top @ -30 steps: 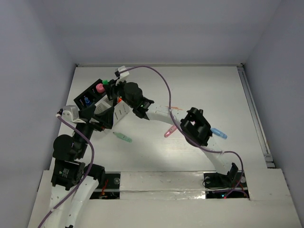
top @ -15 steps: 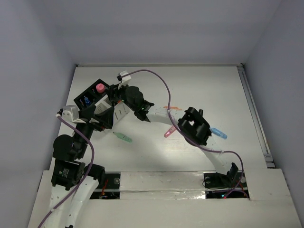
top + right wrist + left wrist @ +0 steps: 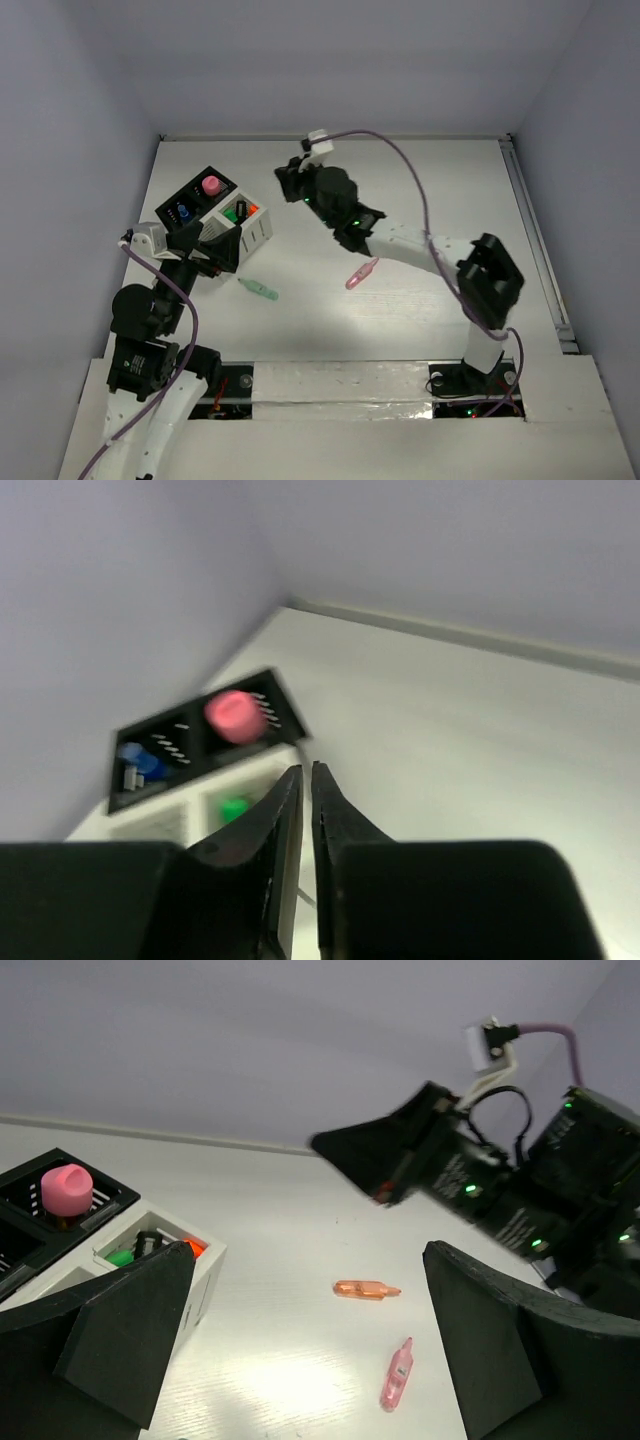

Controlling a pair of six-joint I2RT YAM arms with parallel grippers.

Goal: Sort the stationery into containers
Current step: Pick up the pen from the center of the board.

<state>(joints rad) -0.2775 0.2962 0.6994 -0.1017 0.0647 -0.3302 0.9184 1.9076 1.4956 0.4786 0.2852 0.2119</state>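
- The right hand was held above the surface. Its jaws were drawn almost together, with only a slit left between them, and nothing was gripped.
- The left hand was spread fully wide and empty, just beside the white container.
- Some stationery was already lodged in the white container and in the black container. A pink marker and a mint green marker lay loose on the surface, apart from both boxes.
- The step in hand was judged to be the approach to another loose piece. The jaws should be reopened before descent and set across the barrel rather than along it. They should be closed at mid-length, so that the piece is not rolled or tipped.
- An orange pen was shown in the left wrist view only; from above it was hidden beneath the right arm.
- The mint green marker was shown in the top view alone.
- The slit between the right jaws was resolved only by the right wrist view.
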